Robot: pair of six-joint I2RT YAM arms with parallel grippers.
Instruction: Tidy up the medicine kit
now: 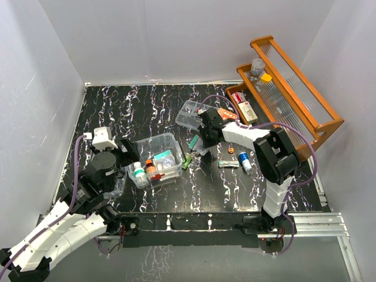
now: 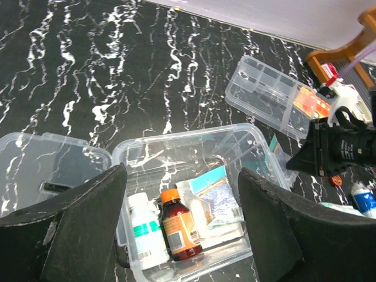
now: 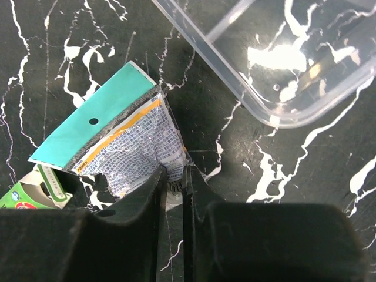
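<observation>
Pinching a corner of the teal-topped sachet between jaws drawn almost together, the right gripper has it down on the table, just right of the medicine kit. The left gripper hangs wide apart above the kit, holding nothing. A white bottle, a brown bottle and packets are already inside. Judging from this, the sachet, a green carton, two tubes further right and the lid remain.
</observation>
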